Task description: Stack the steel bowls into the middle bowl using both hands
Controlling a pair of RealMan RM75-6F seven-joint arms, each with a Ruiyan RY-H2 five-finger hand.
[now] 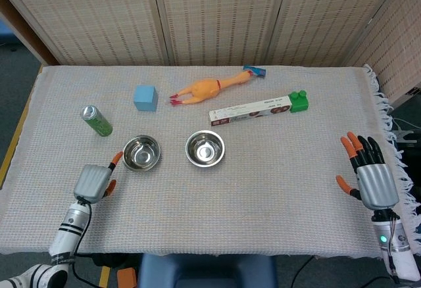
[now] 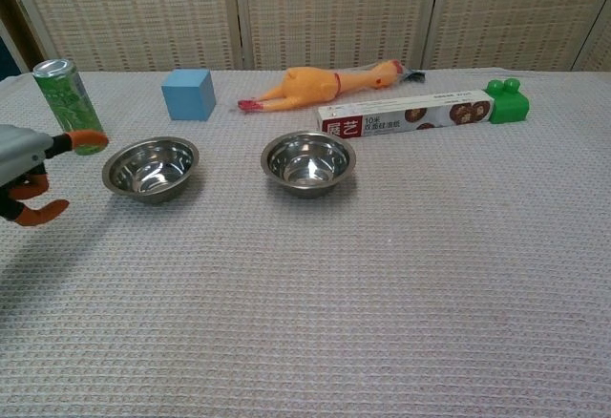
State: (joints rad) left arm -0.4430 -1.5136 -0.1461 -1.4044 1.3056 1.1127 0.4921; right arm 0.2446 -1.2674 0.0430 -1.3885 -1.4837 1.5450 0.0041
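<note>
Two steel bowls sit side by side on the cloth: the left bowl (image 1: 141,153) (image 2: 151,167) and the middle bowl (image 1: 205,148) (image 2: 308,161). Both are upright and hold nothing. My left hand (image 1: 95,180) (image 2: 29,172) hovers just left of the left bowl, fingers apart, holding nothing and not touching the bowl. Far off at the table's right edge, my right hand (image 1: 368,173) is spread open and holds nothing; the chest view does not show it.
A green can (image 1: 97,121) stands behind the left bowl's left side. At the back lie a blue cube (image 1: 145,98), a rubber chicken (image 1: 209,88), a long box (image 1: 250,111) and a green block (image 1: 298,100).
</note>
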